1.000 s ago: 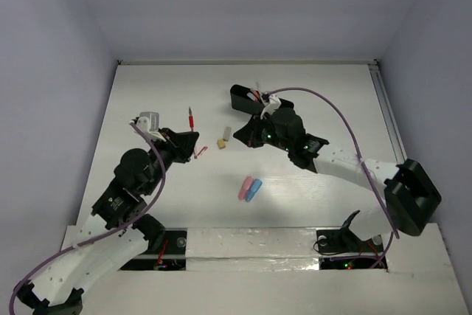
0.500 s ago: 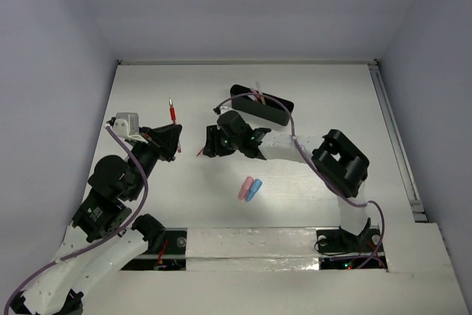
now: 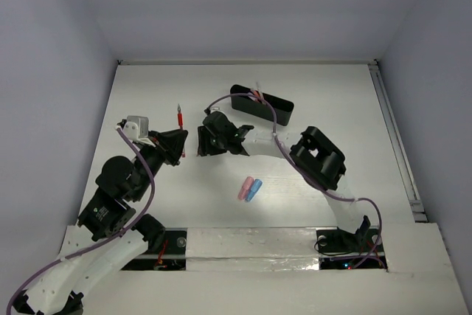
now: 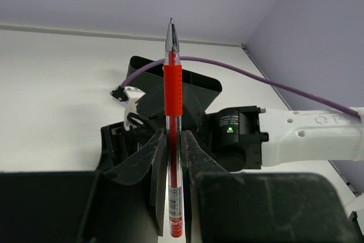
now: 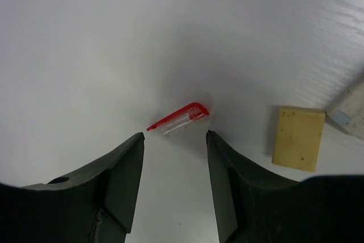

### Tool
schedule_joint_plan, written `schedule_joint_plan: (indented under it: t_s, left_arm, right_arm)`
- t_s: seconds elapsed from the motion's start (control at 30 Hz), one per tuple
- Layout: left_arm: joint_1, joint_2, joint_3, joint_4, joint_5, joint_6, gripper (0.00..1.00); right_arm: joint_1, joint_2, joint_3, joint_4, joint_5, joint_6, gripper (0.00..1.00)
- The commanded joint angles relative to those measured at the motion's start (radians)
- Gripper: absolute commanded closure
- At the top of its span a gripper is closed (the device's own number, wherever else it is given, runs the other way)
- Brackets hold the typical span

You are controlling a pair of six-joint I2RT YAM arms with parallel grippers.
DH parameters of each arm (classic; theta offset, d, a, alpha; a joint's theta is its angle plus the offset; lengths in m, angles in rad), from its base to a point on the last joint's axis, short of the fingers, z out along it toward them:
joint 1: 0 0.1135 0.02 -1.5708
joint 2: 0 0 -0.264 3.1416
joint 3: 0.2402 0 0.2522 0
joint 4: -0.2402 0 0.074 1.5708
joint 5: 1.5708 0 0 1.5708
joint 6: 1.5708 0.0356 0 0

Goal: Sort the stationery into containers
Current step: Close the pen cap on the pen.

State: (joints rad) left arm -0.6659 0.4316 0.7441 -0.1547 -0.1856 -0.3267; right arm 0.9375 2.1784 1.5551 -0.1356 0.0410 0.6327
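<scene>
Nearest the arm bases, the pink capsule (image 3: 243,188) and blue capsule (image 3: 254,190) lie touching, with open white table (image 3: 147,86) on every side. Further out, the left jaws are clamped tight on a red pen (image 4: 172,101), its tip poking away past them. Just beside them, the right jaws hang parted over a red cap (image 5: 179,119), gripping nothing; a tan eraser (image 5: 297,138) sits to its right. Beyond, the black tray (image 3: 264,106) lies slantwise, short of the table's far edge. Pale walls (image 3: 243,5) close 3 sides.
</scene>
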Motion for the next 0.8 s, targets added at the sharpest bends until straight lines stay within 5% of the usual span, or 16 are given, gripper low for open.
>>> schedule_joint_plan:
  t_s: [0.0,0.43,0.77]
  left_arm:
    - [0.000,-0.013,-0.008,0.060,0.031,0.017,1.00]
    - [0.000,-0.048,-0.009,0.067,0.040,0.029,1.00]
    - [0.000,-0.060,-0.008,0.064,0.041,0.037,1.00]
  right_arm:
    - [0.006,0.046,0.091,-0.074,0.060,-0.021,0.46]
    - [0.049,0.188,0.314,-0.265,0.157,-0.131,0.51]
    - [0.070,0.267,0.408,-0.397,0.241,-0.189,0.73]
